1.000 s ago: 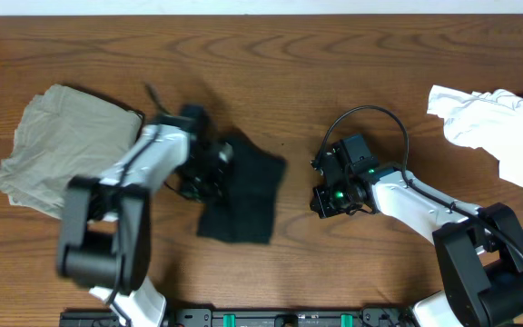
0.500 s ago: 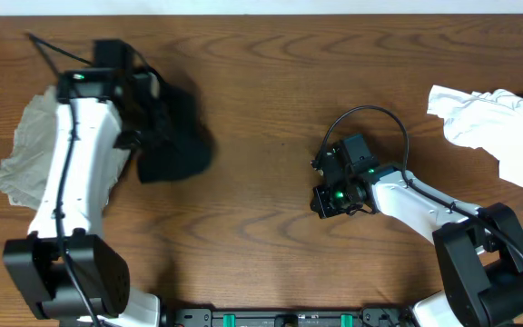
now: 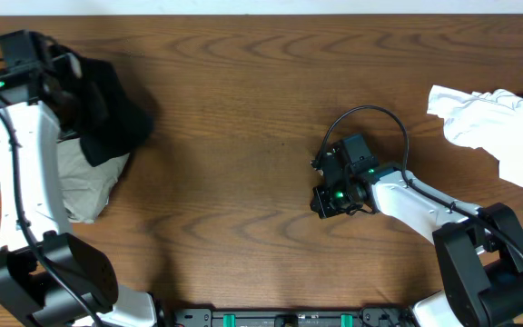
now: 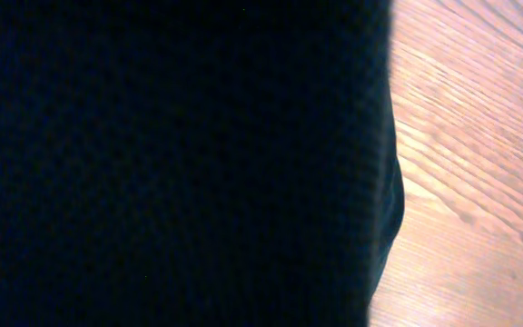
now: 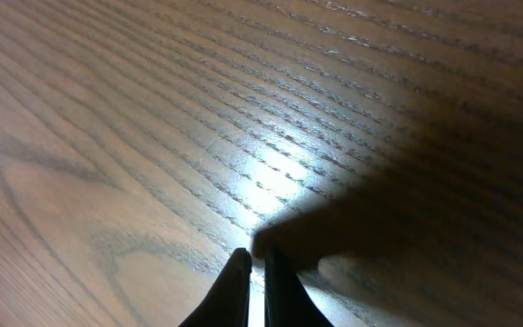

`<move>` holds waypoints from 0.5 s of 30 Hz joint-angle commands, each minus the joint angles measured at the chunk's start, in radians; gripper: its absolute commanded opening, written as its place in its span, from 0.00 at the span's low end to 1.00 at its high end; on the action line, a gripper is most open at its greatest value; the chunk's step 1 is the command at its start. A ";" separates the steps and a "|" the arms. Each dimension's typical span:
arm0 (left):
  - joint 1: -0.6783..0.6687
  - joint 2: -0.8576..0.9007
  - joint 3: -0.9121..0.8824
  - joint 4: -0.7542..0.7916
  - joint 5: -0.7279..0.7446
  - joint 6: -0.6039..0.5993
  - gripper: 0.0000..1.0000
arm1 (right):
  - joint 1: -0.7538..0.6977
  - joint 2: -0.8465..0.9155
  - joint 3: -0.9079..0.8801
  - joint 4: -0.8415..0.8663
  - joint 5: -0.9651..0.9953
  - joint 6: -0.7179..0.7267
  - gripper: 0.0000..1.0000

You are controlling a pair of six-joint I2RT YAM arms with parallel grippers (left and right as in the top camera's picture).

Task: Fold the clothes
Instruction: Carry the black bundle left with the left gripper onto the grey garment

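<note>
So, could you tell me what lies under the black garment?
A grey-beige garment shows beneath the lower edge of the black garment; its upper part is covered, so its full extent cannot be seen.

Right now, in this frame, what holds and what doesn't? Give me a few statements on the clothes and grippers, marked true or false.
1. The left gripper is shut on the black garment. True.
2. The black garment lies flat mid-table. False: it is bunched at the far left, overlapping the grey-beige garment.
3. The right gripper holds the white garment. False: it is shut on nothing, over bare table.
4. The white garment lies crumpled at the right edge. True.
</note>
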 commanded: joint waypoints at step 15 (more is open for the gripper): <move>0.241 0.039 -0.007 -0.183 -0.013 -0.145 0.98 | -0.031 0.003 -0.005 -0.016 0.044 -0.012 0.06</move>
